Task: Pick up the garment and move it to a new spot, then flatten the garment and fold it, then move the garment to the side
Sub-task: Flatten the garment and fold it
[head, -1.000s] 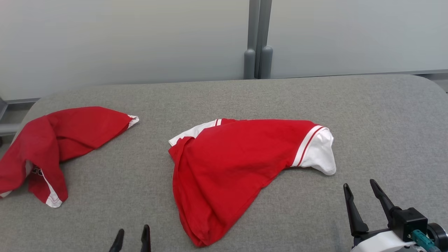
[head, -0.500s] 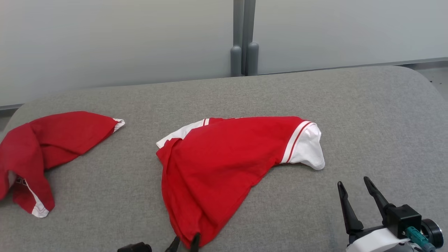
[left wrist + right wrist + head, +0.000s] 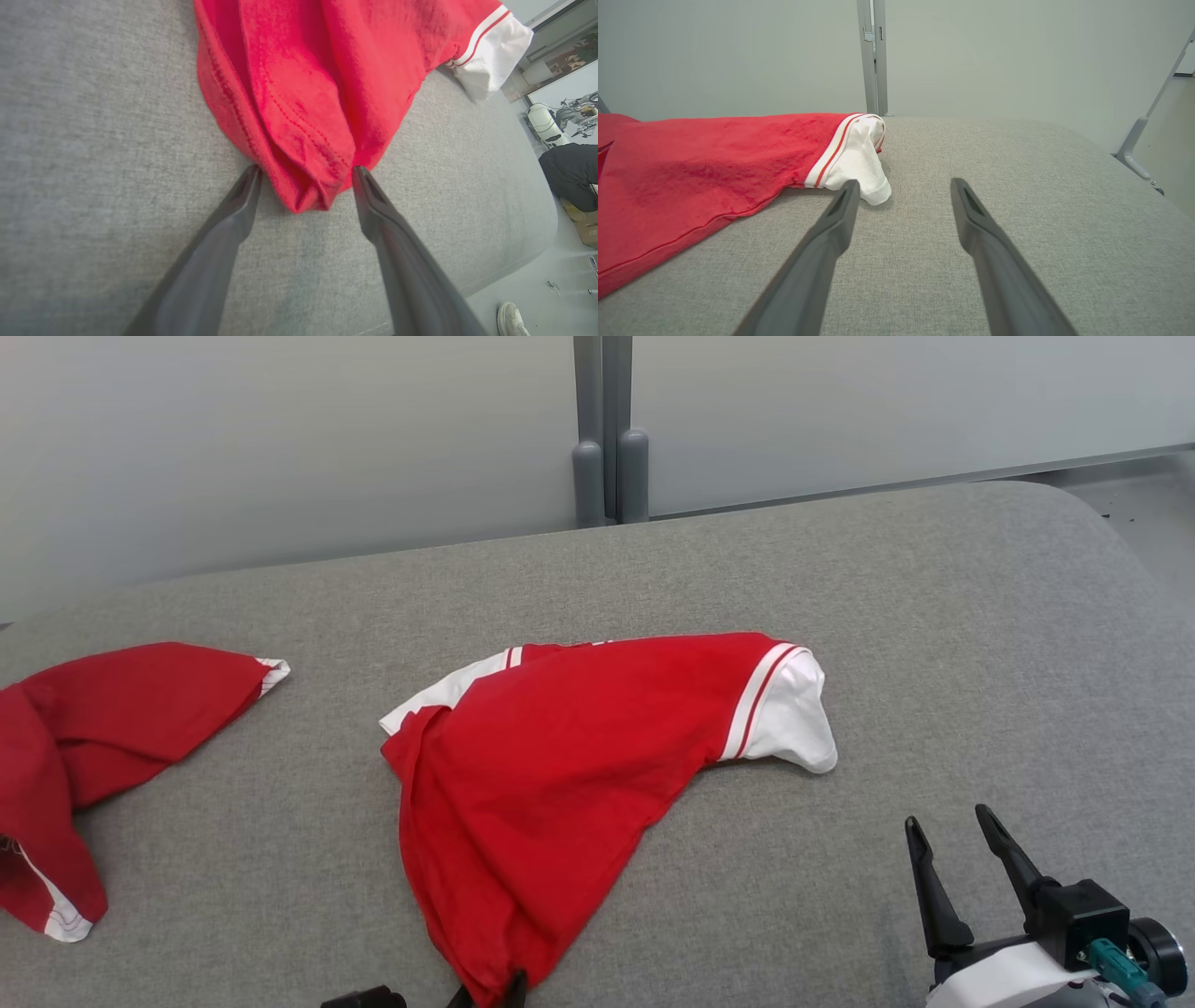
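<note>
A red garment [image 3: 551, 775] with white striped sleeves lies crumpled in the middle of the grey table [image 3: 934, 644]. Its near bunched corner [image 3: 308, 186] sits between the two fingers of my left gripper [image 3: 306, 170], which stands open around it; the tips show at the bottom edge of the head view, left gripper [image 3: 485, 989]. My right gripper [image 3: 948, 821] is open above the table at the lower right, apart from the cloth. In the right wrist view the garment's white sleeve [image 3: 859, 163] lies just left of the right gripper [image 3: 901, 184].
A second red garment [image 3: 84, 728] lies at the table's left edge. A grey partition wall with a post [image 3: 607, 429] stands behind the table. The table's right edge drops to the floor, where a shoe [image 3: 511, 319] shows.
The head camera has turned, shifting the whole picture left. My left gripper has moved right to the garment's near corner. The right gripper stays open in the same place.
</note>
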Tool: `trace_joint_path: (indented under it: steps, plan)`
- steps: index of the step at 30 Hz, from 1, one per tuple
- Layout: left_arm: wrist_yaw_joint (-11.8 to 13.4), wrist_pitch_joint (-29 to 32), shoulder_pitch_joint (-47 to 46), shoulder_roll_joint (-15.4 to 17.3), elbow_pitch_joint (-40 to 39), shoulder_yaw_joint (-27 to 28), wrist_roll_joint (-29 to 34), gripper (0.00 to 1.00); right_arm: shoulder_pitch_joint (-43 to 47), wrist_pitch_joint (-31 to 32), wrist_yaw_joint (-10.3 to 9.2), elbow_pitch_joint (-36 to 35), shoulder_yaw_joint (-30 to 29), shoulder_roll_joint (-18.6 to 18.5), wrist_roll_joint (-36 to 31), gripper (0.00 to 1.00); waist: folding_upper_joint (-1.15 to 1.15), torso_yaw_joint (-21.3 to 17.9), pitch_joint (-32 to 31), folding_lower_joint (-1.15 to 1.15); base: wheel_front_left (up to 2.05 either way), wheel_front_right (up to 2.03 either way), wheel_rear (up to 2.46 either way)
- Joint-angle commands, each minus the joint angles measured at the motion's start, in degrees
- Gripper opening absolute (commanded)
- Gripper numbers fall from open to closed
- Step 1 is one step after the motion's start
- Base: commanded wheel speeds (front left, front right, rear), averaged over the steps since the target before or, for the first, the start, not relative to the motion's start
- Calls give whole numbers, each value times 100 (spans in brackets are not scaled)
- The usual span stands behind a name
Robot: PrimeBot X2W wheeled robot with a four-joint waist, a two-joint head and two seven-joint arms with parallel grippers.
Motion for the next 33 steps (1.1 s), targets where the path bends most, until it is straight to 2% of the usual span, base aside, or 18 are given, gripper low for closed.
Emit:
trace_joint_path:
  steps: [1, 2, 3, 7, 11, 15, 16, 19, 20, 22, 23, 24, 33]
  plan:
    - [-35, -14, -108, -24, 126, 38, -27, 68, -64, -17, 1, -2, 7, -1, 7, 100, 63, -17, 10, 0, 0, 0, 0]
    - [-49, -40, -146, -27, 175, 67, -39, 12, -66, -17, 1, -1, 10, 5, 7, 100, 63, -21, 16, 0, 0, 0, 0]
    - [-60, -57, -178, -23, 214, 103, -69, 0, -64, -17, 1, -2, 9, 11, 7, 100, 63, -22, 17, 0, 0, 0, 0]
    - [-114, -38, -164, 124, 141, 335, -318, 0, -25, -17, 1, -4, -19, 24, 6, 100, 63, -16, 16, 0, 0, 0, 0]
    - [-89, 169, 22, 426, -300, 568, -577, 0, 37, -17, 1, 3, -53, 32, -7, 100, 63, 32, 6, 0, 0, 0, 0]
    - [87, 457, 256, 832, -859, 736, -740, 0, 54, -17, 1, 29, -31, 63, -12, 100, 63, 89, -12, 0, 0, 0, 0]
    - [153, 592, 420, 1033, -1078, 771, -742, 0, 34, -17, 1, 46, -9, 77, -12, 100, 63, 103, -20, 0, 0, 0, 0]
    - [259, 695, 650, 1229, -1290, 826, -801, 0, 7, -17, 1, 64, 22, 89, -5, 100, 63, 100, -32, 0, 0, 0, 0]
    - [295, 715, 719, 1263, -1357, 835, -832, 10, 3, -17, 1, 66, 22, 91, 0, 100, 63, 104, -33, 0, 0, 0, 0]
    - [344, 757, 850, 1349, -1431, 846, -850, 59, 4, -17, 1, 71, 30, 95, 11, 100, 63, 106, -34, 0, 0, 0, 0]
    - [360, 764, 904, 1371, -1457, 842, -857, 95, 8, -17, 1, 76, 29, 97, 13, 100, 63, 107, -35, 0, 0, 0, 0]
    - [384, 758, 944, 1384, -1468, 853, -865, 100, 14, -17, 1, 79, 28, 97, 13, 100, 63, 108, -34, 0, 0, 0, 0]
    - [666, 569, 1139, 1446, -1620, 993, -791, 100, 59, -17, 1, 63, -1, 85, -9, 100, 63, 145, -15, 0, 0, 0, 0]
